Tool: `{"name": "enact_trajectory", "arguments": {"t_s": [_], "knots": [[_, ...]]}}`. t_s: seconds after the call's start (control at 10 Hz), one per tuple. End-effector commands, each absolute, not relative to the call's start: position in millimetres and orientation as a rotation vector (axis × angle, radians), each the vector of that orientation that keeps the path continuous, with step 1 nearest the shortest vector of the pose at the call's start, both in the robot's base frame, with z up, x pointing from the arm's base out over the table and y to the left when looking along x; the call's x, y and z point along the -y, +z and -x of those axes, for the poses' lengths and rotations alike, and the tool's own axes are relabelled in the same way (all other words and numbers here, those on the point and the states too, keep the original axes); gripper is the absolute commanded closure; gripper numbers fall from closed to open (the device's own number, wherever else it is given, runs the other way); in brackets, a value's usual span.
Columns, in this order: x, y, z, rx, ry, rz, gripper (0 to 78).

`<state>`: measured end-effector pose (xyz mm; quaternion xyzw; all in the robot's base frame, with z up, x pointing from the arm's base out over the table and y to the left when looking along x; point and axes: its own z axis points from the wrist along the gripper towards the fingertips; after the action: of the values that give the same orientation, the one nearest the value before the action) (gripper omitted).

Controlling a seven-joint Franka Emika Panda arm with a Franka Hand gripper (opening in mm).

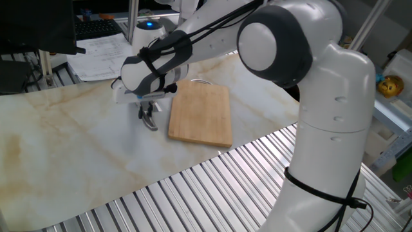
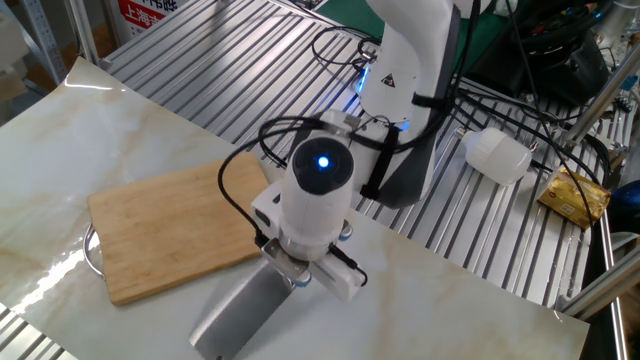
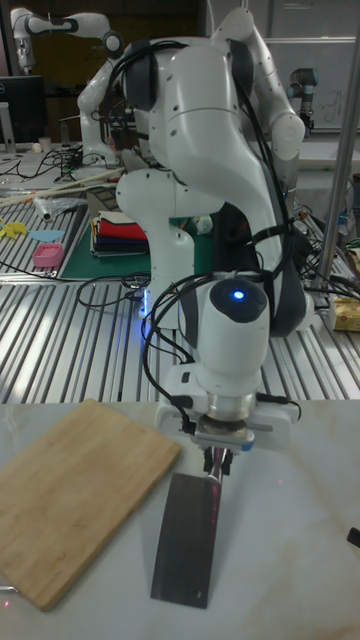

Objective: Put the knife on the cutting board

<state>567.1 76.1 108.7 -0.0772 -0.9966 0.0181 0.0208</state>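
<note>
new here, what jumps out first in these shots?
The big white arm bent low over the marble table, its gripper with jaws shut on the handle of a knife whose broad blade hangs off the surface. Right beside it lies a bare wooden cutting board, nothing on it yet.

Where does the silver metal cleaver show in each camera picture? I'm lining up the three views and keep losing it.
One fixed view: the silver metal cleaver hangs under the gripper, left of the light tan wooden cutting board; only a sliver shows.
The other fixed view: low centre, blade slanting toward the bottom edge.
Tall fixed view: lower centre, blade pointing down.
Shared landmark: the board, beside the cleaver in every view.
</note>
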Motion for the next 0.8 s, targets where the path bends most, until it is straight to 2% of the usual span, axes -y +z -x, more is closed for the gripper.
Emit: {"name": "enact_trajectory", "arguments": {"t_s": [0.1,0.8], "knots": [[-72,121,-566,3.09,0.056,0.26,76.4],[-63,142,-560,3.086,0.055,0.302,76.4]]}}
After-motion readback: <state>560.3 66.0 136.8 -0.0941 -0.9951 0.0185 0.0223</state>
